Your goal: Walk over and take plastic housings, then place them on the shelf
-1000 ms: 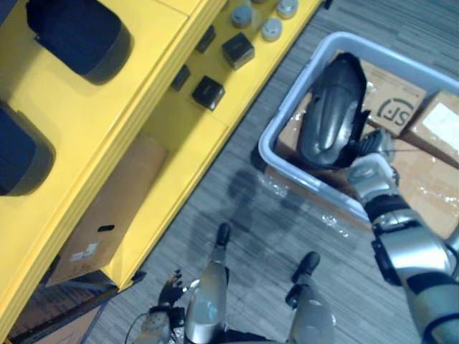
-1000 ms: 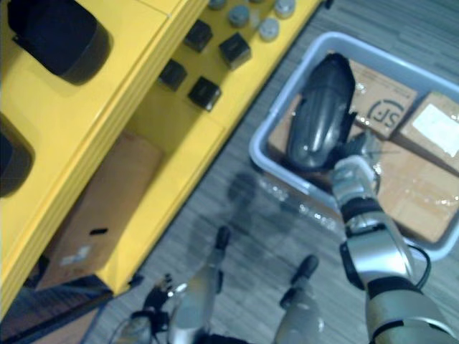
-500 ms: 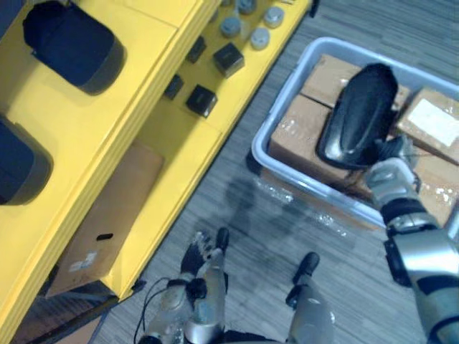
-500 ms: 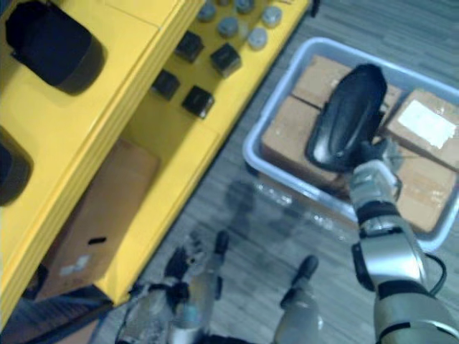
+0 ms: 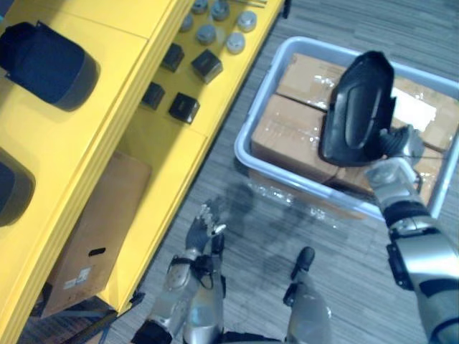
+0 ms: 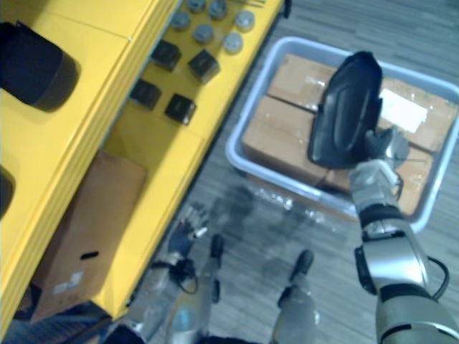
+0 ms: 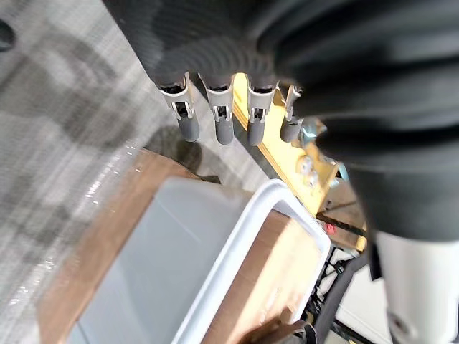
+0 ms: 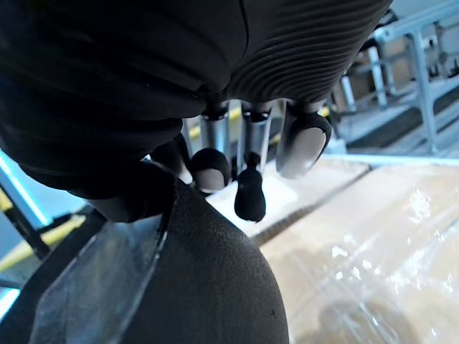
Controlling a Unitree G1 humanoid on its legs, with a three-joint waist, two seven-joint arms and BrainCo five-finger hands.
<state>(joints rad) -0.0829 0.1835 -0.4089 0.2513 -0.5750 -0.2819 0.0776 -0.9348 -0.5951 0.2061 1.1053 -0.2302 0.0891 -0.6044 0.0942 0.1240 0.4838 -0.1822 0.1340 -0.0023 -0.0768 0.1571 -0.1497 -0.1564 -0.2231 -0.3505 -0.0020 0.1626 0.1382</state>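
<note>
Item: one black plastic housing (image 5: 356,107), long with rounded ends, standing nearly on end over a pale grey bin (image 5: 251,113); whether its lower end touches the contents cannot be told. Holder: right hand (image 5: 387,170), clenched round the housing's lower end, with dark fingertips (image 8: 211,169) curled against its edge in the right wrist view. Bin contents: brown cardboard boxes (image 5: 287,132) under clear film, packed side by side. Left hand (image 5: 201,229): raised well above the grey striped floor (image 5: 265,229), beside the shelf, fingers (image 7: 215,115) straight and relaxed, grasping nothing. Yellow shelf (image 5: 122,43): on the robot's left, running diagonally. Upper level: two dark housings, one (image 5: 46,57) in full view and one (image 5: 11,193) cut off by the edge of the view. Lower level: four small black blocks (image 5: 206,64) in loose pairs, with several grey round parts (image 5: 235,43) farther along. On the same level, nearer the robot: one flat brown cardboard carton (image 5: 97,229) with a white label.
</note>
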